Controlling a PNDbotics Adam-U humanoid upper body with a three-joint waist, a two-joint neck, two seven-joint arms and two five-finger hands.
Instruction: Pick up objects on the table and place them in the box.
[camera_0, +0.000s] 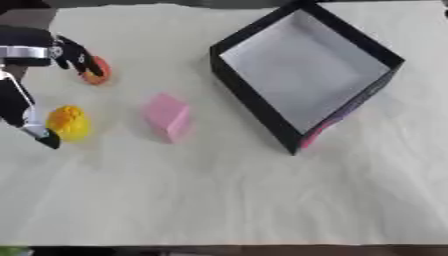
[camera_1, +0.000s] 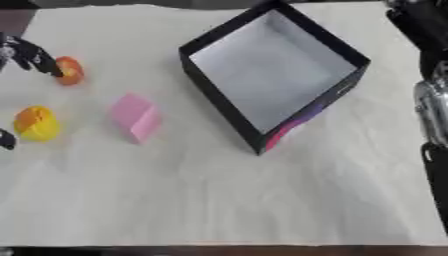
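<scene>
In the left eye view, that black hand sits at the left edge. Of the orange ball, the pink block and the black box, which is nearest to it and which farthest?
From the left hand:
1. Orange ball, by its fingers in the picture, upper left.
2. Pink block, mid-table, to the right.
3. Black box, farther right.

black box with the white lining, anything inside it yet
Nothing shows inside the black open-topped box; its pale floor is bare. The near walls hide a thin strip of floor along their base.
</scene>
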